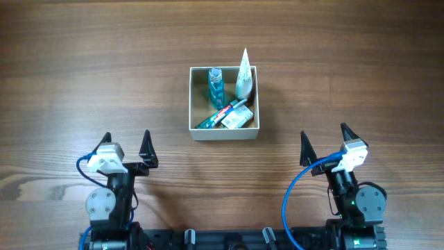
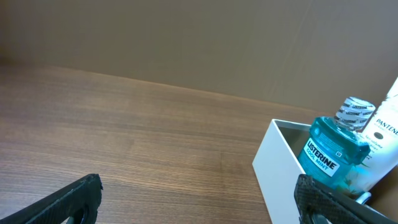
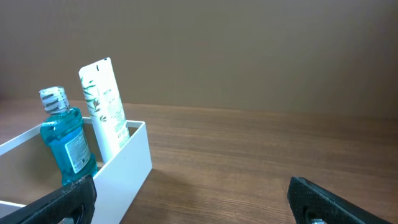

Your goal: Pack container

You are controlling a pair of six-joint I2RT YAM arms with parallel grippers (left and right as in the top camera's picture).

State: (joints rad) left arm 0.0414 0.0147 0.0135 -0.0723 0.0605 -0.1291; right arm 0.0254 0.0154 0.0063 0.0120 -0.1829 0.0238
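The container (image 1: 223, 134), a square white-walled box, stands at the table's centre. Inside it a blue mouthwash bottle (image 1: 216, 86) and a white tube (image 1: 243, 75) stand along the far wall, with a toothpaste tube (image 1: 220, 115) and a small box (image 1: 239, 119) lying in front of them. My left gripper (image 1: 126, 142) hovers open near the front left, well apart from the box. My right gripper (image 1: 324, 141) is open at the front right. The left wrist view has the container's wall (image 2: 280, 168) and mouthwash (image 2: 329, 152) beyond the left gripper (image 2: 199, 200). In the right wrist view, container (image 3: 124, 168), mouthwash (image 3: 65, 143) and tube (image 3: 102, 109) lie left of the right gripper (image 3: 193, 200).
Brown wood-grain table (image 1: 83, 69) spreads on all sides of the box. Both arm bases and their blue cables (image 1: 288, 201) sit at the near edge. A plain brown wall (image 3: 249, 50) rises behind the table.
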